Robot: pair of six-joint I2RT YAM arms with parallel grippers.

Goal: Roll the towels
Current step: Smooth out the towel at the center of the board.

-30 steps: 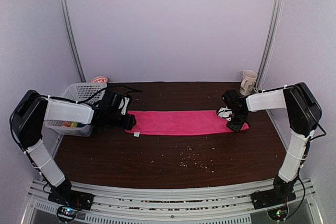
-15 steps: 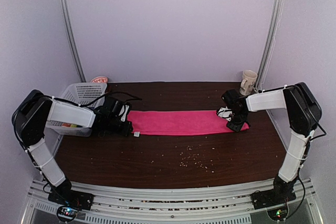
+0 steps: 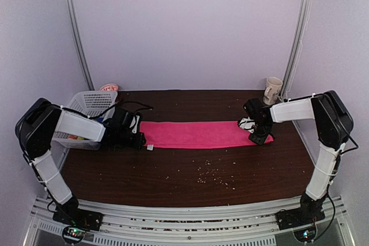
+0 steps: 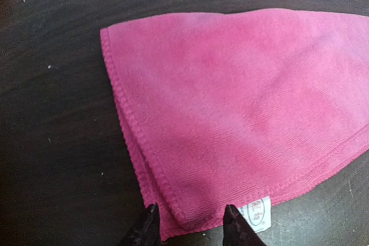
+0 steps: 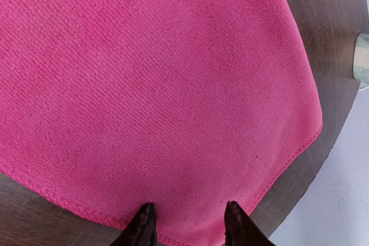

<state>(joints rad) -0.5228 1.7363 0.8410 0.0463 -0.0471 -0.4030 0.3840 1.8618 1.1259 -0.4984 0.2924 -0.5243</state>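
Observation:
The bright pink towel (image 3: pixel 199 134) lies folded into a long flat strip across the middle of the table. My left gripper (image 3: pixel 137 136) is at its left end. In the left wrist view the left gripper (image 4: pixel 190 230) is open, with its fingertips (image 4: pixel 145 229) astride the towel's (image 4: pixel 230 102) near corner, beside a white label (image 4: pixel 258 213). My right gripper (image 3: pixel 258 132) is at the towel's right end. In the right wrist view the right gripper (image 5: pixel 189 224) is open over the towel's (image 5: pixel 150 84) hemmed edge.
A white lattice basket (image 3: pixel 92 102) with coloured items stands at the far left, behind my left arm. A cream mug (image 3: pixel 273 89) stands at the back right corner. Crumbs (image 3: pixel 213 174) are scattered on the dark table (image 3: pixel 184 165) in front of the towel.
My left gripper has come down a little at the towel's left end. The right arm and the towel have not visibly moved.

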